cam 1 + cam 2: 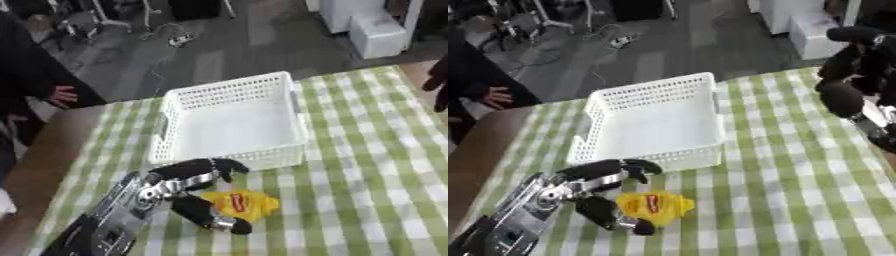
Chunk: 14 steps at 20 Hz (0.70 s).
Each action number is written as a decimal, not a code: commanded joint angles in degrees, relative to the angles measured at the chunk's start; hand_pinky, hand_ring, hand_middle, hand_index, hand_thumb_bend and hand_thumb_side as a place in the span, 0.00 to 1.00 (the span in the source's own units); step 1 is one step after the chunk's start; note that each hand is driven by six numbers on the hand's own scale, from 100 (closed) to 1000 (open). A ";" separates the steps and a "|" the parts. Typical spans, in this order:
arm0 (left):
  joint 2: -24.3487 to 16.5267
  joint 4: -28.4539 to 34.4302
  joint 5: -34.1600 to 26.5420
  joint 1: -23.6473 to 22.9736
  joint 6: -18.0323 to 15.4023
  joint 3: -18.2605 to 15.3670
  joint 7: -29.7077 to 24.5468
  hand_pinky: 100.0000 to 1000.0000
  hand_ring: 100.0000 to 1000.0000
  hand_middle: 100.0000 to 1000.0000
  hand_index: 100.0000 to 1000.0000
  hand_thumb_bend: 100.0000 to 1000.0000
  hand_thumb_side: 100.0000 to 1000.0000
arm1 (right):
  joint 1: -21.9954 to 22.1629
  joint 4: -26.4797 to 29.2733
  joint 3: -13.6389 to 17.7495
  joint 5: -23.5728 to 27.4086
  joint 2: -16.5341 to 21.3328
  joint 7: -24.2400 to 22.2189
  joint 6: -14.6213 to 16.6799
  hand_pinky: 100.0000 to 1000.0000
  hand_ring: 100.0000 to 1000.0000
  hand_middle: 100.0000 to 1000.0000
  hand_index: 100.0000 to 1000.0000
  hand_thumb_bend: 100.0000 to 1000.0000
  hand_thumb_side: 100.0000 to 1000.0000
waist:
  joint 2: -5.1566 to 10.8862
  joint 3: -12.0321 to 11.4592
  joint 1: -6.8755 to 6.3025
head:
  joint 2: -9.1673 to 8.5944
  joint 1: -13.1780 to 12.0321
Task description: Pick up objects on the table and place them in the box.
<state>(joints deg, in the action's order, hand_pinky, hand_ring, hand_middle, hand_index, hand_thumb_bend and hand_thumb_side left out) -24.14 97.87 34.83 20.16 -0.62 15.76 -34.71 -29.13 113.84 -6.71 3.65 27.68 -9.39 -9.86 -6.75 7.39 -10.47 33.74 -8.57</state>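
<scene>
Where the left eye view looks down, the white box (229, 120) sits on the checked bench (367, 165), nothing visible inside. Just before its near wall, the left robot hand (188, 192) curls beside a yellow packet (241, 204), fingers touching it.

Right eye view: the right robot hand (852, 70) hangs raised at the right edge, grip undeterminable; bare bench lies between.

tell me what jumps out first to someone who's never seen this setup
The white basket sits empty in the middle of the green checked tablecloth. Just in front of it, the left hand has its fingers curled around a yellow packet lying on the cloth. The right hand is raised at the far right edge, holding nothing that I can see.
</scene>
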 commanded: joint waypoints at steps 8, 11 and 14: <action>-0.22 -0.81 1.26 0.91 -0.15 -0.67 -1.07 0.86 0.83 0.96 1.00 0.65 0.80 | -1.15 0.75 0.19 0.16 0.26 -0.33 0.04 0.28 0.48 0.49 0.82 0.79 0.55 | 0.58 0.05 0.32 | -0.09 0.09; -0.12 -1.48 1.30 1.27 -0.42 -0.84 -0.86 0.87 0.83 0.96 1.00 0.65 0.80 | -1.16 0.75 0.18 0.17 0.23 -0.36 0.04 0.28 0.48 0.49 0.82 0.79 0.55 | 0.56 0.11 0.34 | -0.08 0.07; -0.14 -2.50 1.71 1.72 -0.53 -1.05 -0.26 0.87 0.84 0.96 1.00 0.65 0.80 | -1.19 0.75 0.18 0.18 0.18 -0.36 0.04 0.28 0.48 0.49 0.82 0.79 0.55 | 0.56 0.14 0.35 | -0.17 0.01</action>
<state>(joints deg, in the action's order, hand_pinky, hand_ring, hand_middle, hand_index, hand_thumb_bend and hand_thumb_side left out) -23.63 95.12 35.86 21.11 -1.05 15.73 -35.27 -29.16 113.84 -6.71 3.65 27.67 -9.62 -10.00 -6.75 7.58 -10.48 33.74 -8.57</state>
